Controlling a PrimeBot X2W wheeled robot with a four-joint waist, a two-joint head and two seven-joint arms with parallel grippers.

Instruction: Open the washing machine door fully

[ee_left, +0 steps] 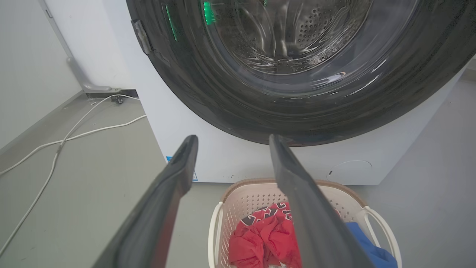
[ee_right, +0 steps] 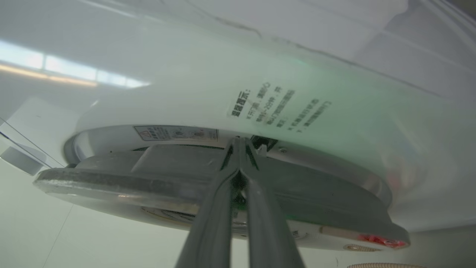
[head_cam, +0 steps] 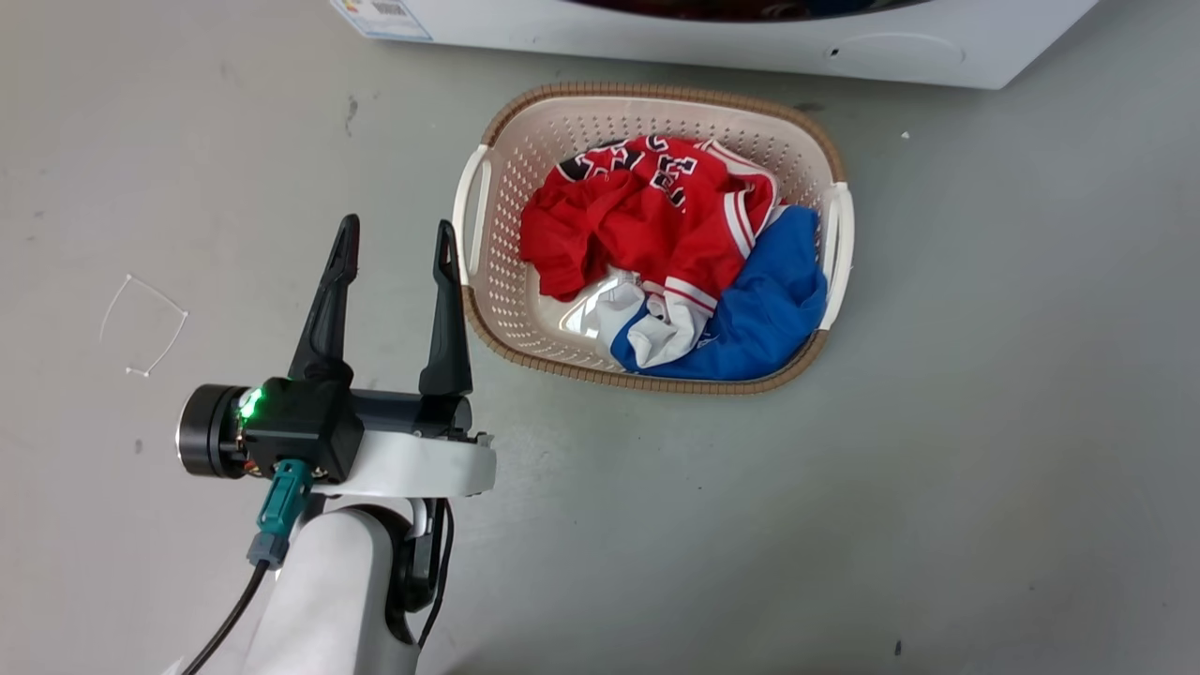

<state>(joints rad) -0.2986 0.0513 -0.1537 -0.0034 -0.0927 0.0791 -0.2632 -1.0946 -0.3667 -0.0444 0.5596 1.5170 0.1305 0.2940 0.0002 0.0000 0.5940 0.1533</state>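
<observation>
Head view: left gripper (head_cam: 397,228) hangs wide open and empty beside the laundry basket (head_cam: 656,91), which sits on the floor just before the washing machine (head_cam: 656,37). Left wrist view: the washing machine door (ee_left: 230,108) looms above that basket; how far ajar, I cannot tell. Right wrist view: right gripper (ee_right: 240,140), fingers pressed together on nothing, has its tips in the gap between the door and the machine's white front. Likely risk: the closed tips slide out of the gap and the door swings shut.

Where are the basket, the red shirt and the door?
basket (head_cam: 656,90), head view, on its far brown rim.
red shirt (head_cam: 637,225), head view, middle of the cloth.
door (ee_left: 223,108), left wrist view, on its black rim.
</observation>
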